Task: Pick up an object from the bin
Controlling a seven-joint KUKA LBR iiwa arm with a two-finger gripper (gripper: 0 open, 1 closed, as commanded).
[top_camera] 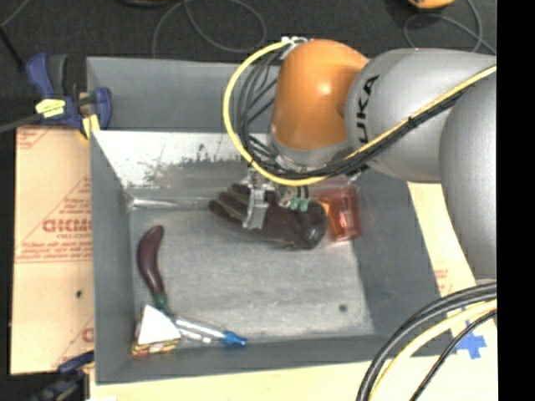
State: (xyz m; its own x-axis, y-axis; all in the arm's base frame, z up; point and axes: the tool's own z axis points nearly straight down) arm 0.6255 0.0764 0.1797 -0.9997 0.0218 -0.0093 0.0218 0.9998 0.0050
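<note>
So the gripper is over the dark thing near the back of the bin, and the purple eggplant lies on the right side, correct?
No. The camera view shows the purple eggplant on the left side of the bin, not the right. The gripper is over the dark thing near the back.

Lighting bright & even, from above. Glare on bin (167, 161) far wall and on orange cover (316, 82). Soft shadow under arm (418, 115), approx. mid floor.

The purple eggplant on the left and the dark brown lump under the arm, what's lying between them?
Nothing: in the camera view, just bare bin floor separates the purple eggplant from the dark brown lump.
</note>
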